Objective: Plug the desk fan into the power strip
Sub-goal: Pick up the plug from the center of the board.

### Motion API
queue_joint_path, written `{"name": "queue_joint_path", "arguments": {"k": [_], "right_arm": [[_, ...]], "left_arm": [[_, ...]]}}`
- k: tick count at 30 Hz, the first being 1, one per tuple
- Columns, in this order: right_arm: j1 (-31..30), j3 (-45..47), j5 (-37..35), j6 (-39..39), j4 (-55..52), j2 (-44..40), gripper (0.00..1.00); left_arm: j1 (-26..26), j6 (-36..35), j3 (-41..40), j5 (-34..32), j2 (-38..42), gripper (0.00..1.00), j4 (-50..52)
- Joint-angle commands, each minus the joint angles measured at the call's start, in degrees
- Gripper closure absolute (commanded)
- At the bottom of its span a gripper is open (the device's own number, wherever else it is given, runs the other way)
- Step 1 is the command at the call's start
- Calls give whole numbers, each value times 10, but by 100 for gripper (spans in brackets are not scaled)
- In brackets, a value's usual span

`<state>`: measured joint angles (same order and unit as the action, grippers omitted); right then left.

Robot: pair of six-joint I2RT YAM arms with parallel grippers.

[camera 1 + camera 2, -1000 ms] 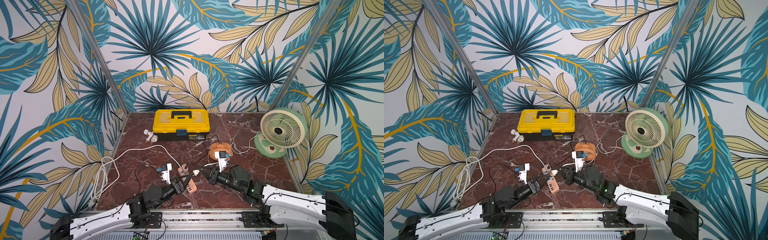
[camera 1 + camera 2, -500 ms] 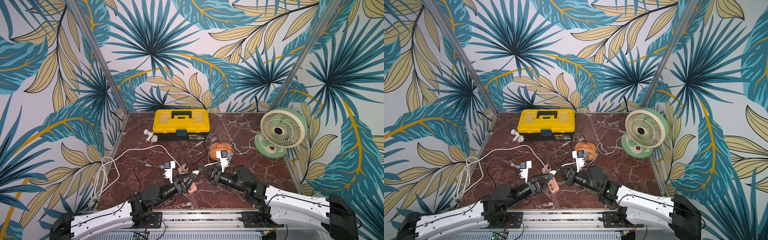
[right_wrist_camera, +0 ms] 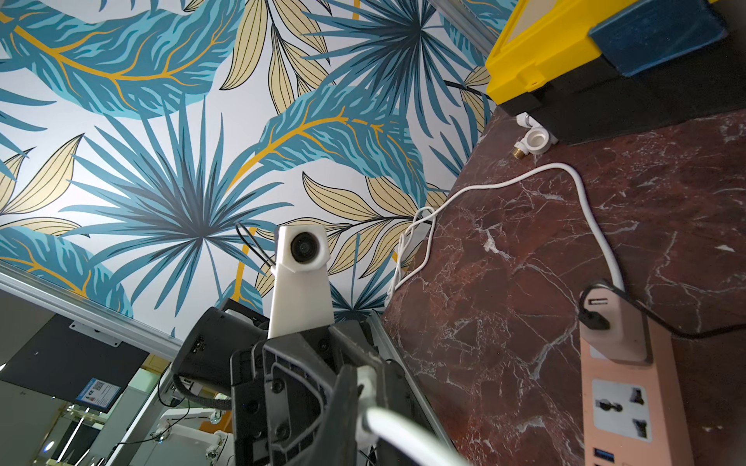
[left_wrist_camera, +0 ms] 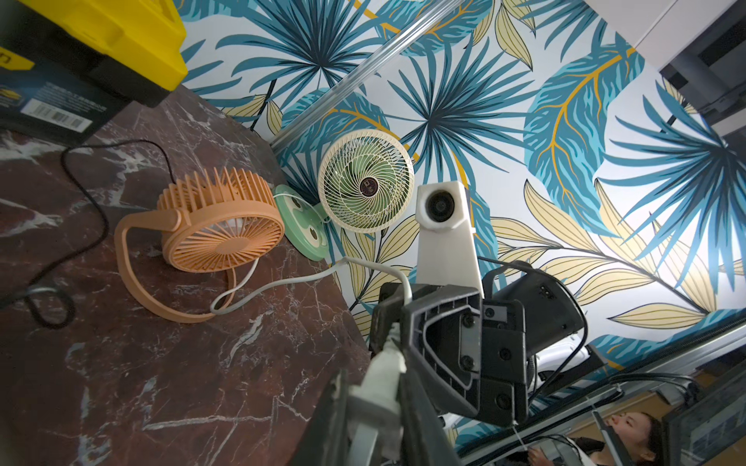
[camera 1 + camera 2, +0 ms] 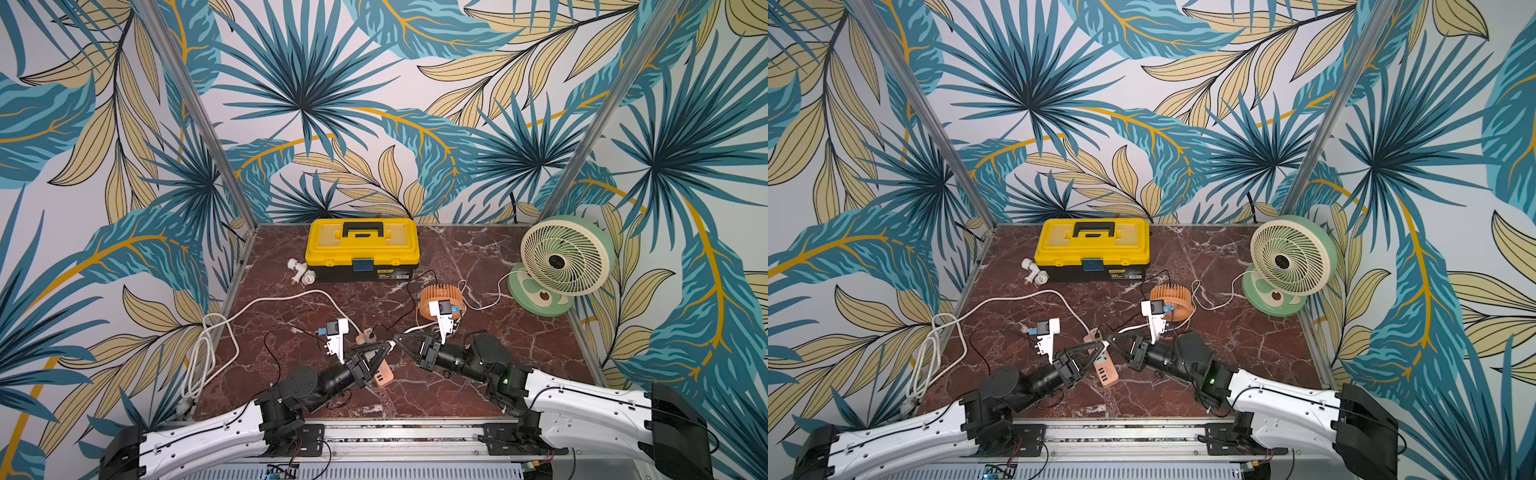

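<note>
The power strip point(image 5: 385, 377) is lying flat on the marble table point(image 5: 519, 353) near its front middle, partly under the left gripper point(image 5: 380, 348), whose fingers are pinching the white plug point(image 4: 383, 375) just above it. The right gripper point(image 5: 395, 341) is meeting it tip to tip, fingers pressed narrowly on the plug's cord end. The cord point(image 5: 486, 307) is trailing to the green desk fan point(image 5: 565, 262) standing far right, with an orange fan point(image 5: 440, 296) and yellow toolbox point(image 5: 361, 245) sitting behind
</note>
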<state>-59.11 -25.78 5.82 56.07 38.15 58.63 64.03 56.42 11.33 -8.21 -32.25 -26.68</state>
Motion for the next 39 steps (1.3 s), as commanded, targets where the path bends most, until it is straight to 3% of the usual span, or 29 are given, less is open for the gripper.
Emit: {"name": "queue_joint_path", "arguments": {"k": [1,4,7,25,27,28,29,31,39], "right_arm": [[-1,7,7,32,11,10,75],[-1,7,10,30,9,14,52],[-1,8,6,25,-5,11,47],[-1,33,14,22,16,9,81],[-1,33,18,22,23,11,96],[-1,34,18,26,29,12,100],[-1,35,15,32,37,11,100],[-1,37,3,41,45,6,100],[2,37,-18,84,81,-12,100]], "left_arm": [[3,-12,33,6,0,88,-4],[3,-13,35,4,0,91,-1],[3,-13,40,6,-1,91,7],[1,10,37,-19,5,93,11],[1,9,39,-15,4,87,11],[1,8,41,-13,3,77,13],[1,7,41,-11,3,67,18],[1,7,36,-10,8,58,19],[1,-6,17,2,67,55,18]]}}
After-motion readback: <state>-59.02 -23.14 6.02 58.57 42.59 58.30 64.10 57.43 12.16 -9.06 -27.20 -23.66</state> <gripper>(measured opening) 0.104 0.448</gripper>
